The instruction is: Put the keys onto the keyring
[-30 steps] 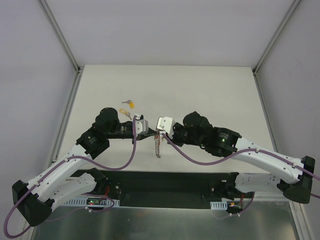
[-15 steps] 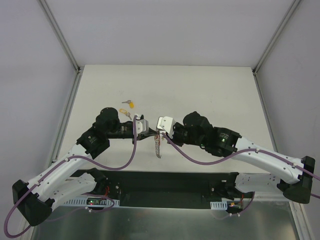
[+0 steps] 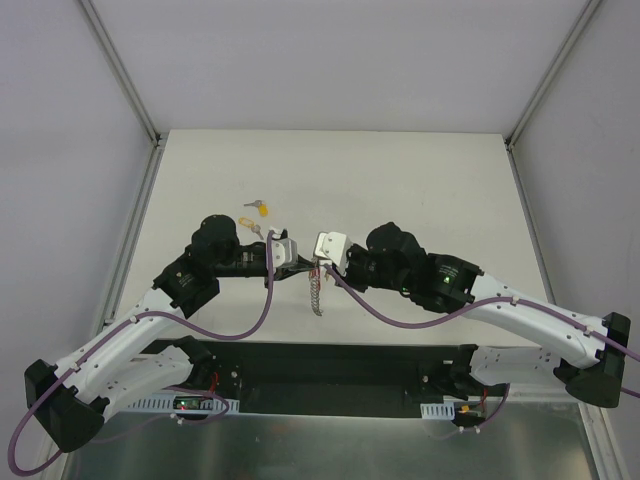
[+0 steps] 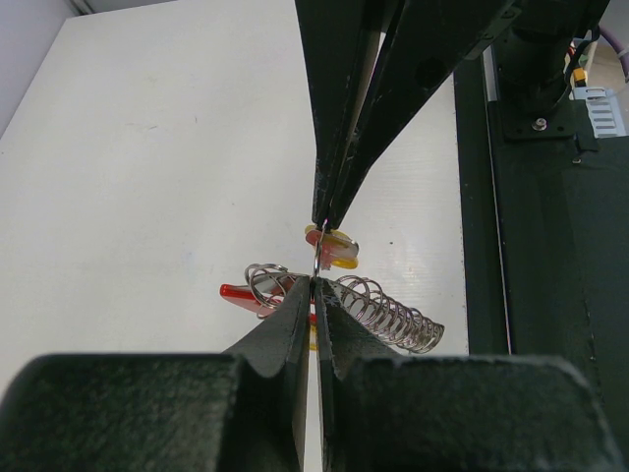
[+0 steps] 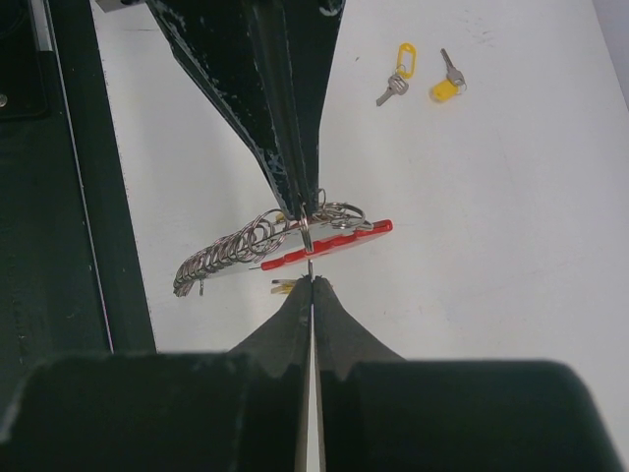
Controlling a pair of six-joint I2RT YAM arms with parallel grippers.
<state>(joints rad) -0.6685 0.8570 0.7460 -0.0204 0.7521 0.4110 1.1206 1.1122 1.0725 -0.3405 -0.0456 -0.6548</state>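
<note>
Nothing moved | keyring: red clip, coiled metal rings | keys: yellow-headed

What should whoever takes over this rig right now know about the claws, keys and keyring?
Left claw: shut on a thin wire ring of the keyring.
Right claw: shut on the same ring from the opposite side, tips facing.
Done: unclear. The key at the ring sits against it; I cannot tell whether it is threaded.
Left: tagged key and yellow-headed key lie loose on the table, away from both claws; thread them on.
</note>
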